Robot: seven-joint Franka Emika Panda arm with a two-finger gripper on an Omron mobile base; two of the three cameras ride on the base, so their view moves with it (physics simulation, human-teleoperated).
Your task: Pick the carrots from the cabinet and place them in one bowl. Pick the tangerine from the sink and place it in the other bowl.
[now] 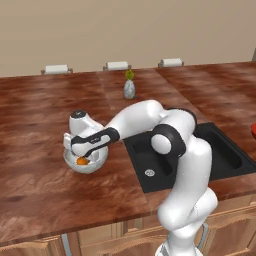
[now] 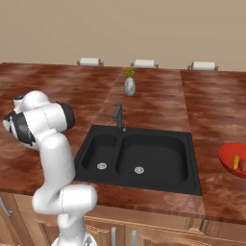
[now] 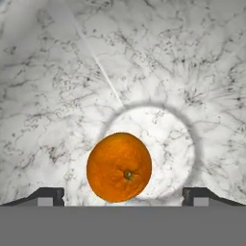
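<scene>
Gripper [image 3: 123,194] is hanging spread wide inside the whitish-grey bowl [image 1: 85,164] on the counter [image 1: 40,190], tangerine [image 3: 119,166] sitting loose on its bottom. 2 carrots [image 2: 239,162] are lying in the red bowl [image 2: 228,158]. Task is looking essentially finished.

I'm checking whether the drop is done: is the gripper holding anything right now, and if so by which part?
Nothing is held. The gripper is open, its fingertips standing clear on either side of the tangerine, which lies in the whitish-grey bowl.
</scene>
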